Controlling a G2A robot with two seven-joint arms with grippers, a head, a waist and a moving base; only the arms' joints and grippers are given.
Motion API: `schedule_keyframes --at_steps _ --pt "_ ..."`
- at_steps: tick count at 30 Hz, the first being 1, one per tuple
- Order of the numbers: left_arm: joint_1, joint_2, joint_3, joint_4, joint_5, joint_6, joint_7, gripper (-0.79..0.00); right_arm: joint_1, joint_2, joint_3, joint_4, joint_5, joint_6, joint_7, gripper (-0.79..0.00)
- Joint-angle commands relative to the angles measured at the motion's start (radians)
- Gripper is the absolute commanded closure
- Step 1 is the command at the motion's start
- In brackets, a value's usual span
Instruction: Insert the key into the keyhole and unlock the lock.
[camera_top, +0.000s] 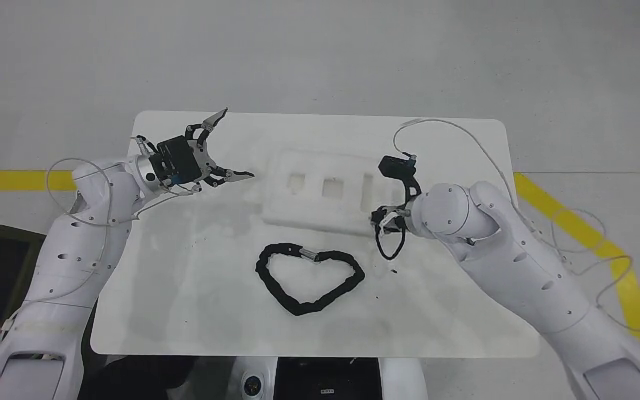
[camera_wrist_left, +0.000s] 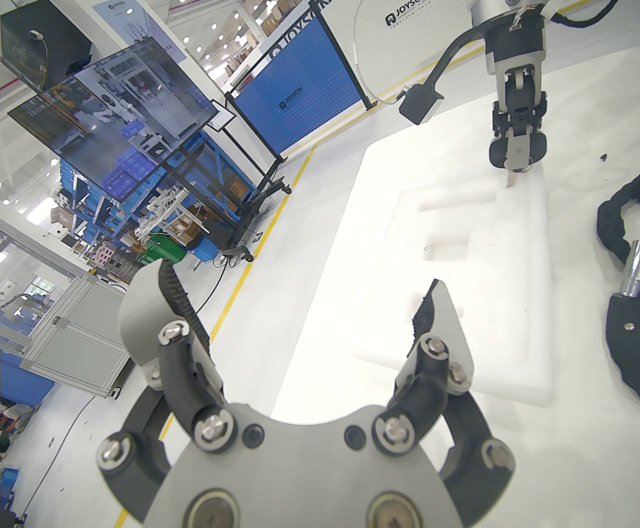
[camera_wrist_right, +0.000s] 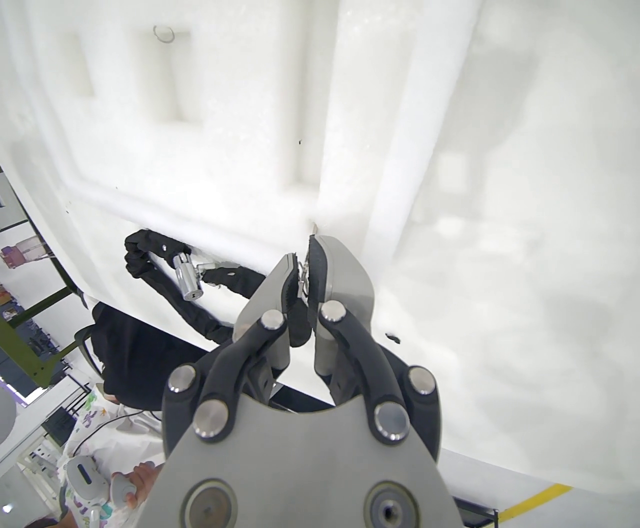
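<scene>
A black fabric-sleeved chain lock lies in a heart-shaped loop on the white table, near the front. Its silver lock cylinder joins the chain's two ends, keyhole end facing my right wrist camera. My right gripper is shut on a small metal key, whose blade pokes out past the pads. It hangs at the right end of the white foam tray, apart from the chain. My left gripper stands open and empty over the table's back left, beside the tray.
The foam tray has several rectangular pockets; a small metal ring lies in one. A thin white cable loops over the table's back right. Bare table surface lies left of the chain and to its front.
</scene>
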Motion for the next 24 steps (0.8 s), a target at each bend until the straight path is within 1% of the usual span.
schedule_keyframes --at_steps 1,10,17,24 --pt "0.0 0.0 0.0 0.0 0.0 0.0 0.0 -0.785 0.007 0.007 -0.008 -0.001 -0.01 0.005 -0.005 0.0" --pt "0.0 0.0 0.0 0.0 0.0 0.0 0.0 -0.785 0.071 0.053 -0.072 0.006 -0.016 0.027 -0.026 0.0" --pt "0.0 0.0 0.0 0.0 0.0 0.0 0.0 -0.785 0.147 0.099 -0.131 0.016 0.079 0.021 -0.021 0.0" --pt "0.0 0.0 0.0 0.0 0.0 0.0 0.0 -0.785 0.235 0.158 -0.211 0.02 0.194 0.03 -0.029 0.0"
